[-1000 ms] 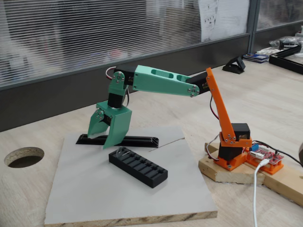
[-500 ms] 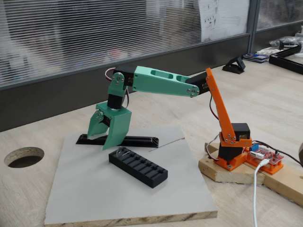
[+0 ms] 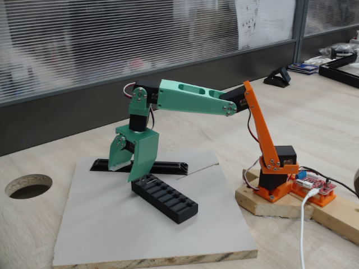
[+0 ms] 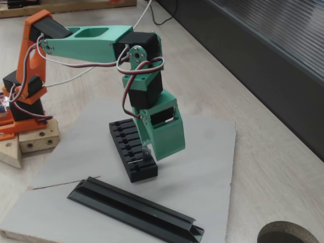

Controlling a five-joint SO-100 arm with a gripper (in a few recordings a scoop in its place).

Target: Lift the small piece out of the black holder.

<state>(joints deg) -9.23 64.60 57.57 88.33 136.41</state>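
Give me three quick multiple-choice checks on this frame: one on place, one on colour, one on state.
1. Where is the small piece?
A. in an end slot of the black holder
B. on the bare board
C. on the long rail

2. What colour is the gripper?
A. orange
B. green
C. white

3. What is the piece's state?
A. lifted clear
B. seated in the holder
C. lying on the table

Answers: 1 A, it sits in the slot at the holder's end nearest the gripper. 2 B, its shell is green. 3 B, it lies in its slot.
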